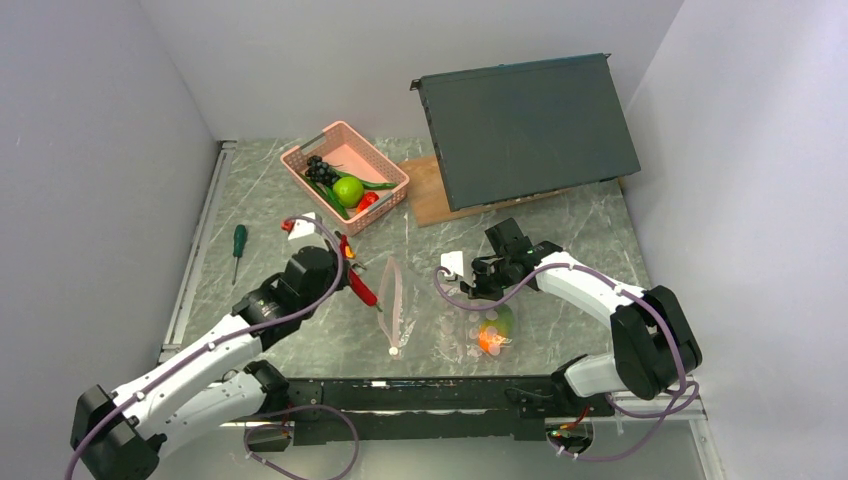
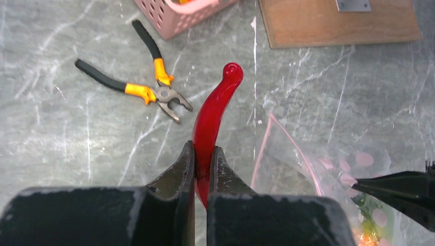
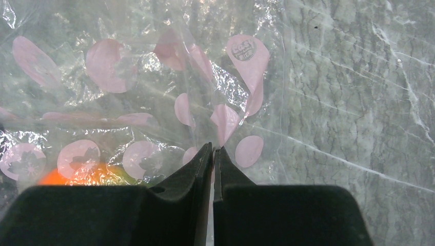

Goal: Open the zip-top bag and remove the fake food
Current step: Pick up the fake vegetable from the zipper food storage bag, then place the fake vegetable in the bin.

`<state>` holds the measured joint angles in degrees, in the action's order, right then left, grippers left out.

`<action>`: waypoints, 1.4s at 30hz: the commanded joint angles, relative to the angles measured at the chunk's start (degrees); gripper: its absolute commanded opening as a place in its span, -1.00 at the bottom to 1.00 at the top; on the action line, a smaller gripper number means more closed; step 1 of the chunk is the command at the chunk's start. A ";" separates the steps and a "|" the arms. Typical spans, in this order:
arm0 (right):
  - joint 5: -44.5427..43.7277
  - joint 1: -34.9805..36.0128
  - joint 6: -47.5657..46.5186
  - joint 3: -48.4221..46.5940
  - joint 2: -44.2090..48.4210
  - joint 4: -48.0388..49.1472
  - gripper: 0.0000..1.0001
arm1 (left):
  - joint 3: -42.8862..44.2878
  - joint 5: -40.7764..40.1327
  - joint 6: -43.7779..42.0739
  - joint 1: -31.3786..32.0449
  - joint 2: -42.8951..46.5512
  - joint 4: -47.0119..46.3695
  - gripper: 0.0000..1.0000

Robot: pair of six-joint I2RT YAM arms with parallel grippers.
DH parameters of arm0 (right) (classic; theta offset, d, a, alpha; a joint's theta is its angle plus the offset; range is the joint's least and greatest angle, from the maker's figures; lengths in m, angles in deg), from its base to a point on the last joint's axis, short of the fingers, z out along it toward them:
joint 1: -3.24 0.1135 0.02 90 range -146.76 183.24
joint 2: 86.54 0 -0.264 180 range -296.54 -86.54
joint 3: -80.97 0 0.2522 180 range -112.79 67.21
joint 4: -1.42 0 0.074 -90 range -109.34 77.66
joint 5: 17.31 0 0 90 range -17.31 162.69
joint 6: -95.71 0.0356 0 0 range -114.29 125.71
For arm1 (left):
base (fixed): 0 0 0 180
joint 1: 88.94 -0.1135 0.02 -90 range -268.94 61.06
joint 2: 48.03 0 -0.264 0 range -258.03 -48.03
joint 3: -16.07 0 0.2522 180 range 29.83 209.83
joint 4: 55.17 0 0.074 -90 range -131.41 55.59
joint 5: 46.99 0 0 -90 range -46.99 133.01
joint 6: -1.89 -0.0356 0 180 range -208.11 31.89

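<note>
My left gripper (image 1: 350, 272) is shut on a long curved red fake pepper (image 1: 366, 293), held above the table just left of the bag's mouth. In the left wrist view the pepper (image 2: 213, 115) sticks out forward from between the fingertips of that gripper (image 2: 204, 154). The clear zip-top bag (image 1: 450, 325) lies open with its pink zip rim (image 1: 395, 300) standing up. My right gripper (image 1: 476, 288) is shut on the bag's film (image 3: 128, 77), as the right wrist view (image 3: 213, 149) shows. An orange-green mango (image 1: 493, 330) lies inside the bag (image 3: 82, 177).
A pink basket (image 1: 385, 165) at the back holds a green apple (image 1: 348, 190), a dark piece and other fake food. Orange-handled pliers (image 2: 149, 92) lie left of the pepper. A green-handled screwdriver (image 1: 238, 242) lies far left. A wooden board (image 1: 425, 190) and a dark panel (image 1: 530, 125) stand behind.
</note>
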<state>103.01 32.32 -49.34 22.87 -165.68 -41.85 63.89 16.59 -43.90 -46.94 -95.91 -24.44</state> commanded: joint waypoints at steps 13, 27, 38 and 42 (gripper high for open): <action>0.61 -0.08 -0.74 -0.14 0.22 0.07 -0.84 | 13.99 10.58 -18.54 -15.58 -7.95 -7.83 -1.00; 0.53 0.01 -1.11 -0.05 0.10 0.06 -0.84 | 26.97 17.98 -22.98 -25.70 -23.11 -9.20 -1.00; 0.30 0.12 -1.38 0.04 -0.14 0.18 -0.84 | 35.65 16.17 -26.00 -28.36 -33.07 -6.20 -1.00; 0.18 0.12 -1.38 0.04 -0.18 0.14 -0.84 | 39.42 16.08 -25.98 -29.04 -36.83 -4.41 -1.00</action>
<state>102.97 32.32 -49.64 22.87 -165.68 -41.85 98.60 33.05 -68.60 -75.24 -130.42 -29.51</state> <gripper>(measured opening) 0.082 0.086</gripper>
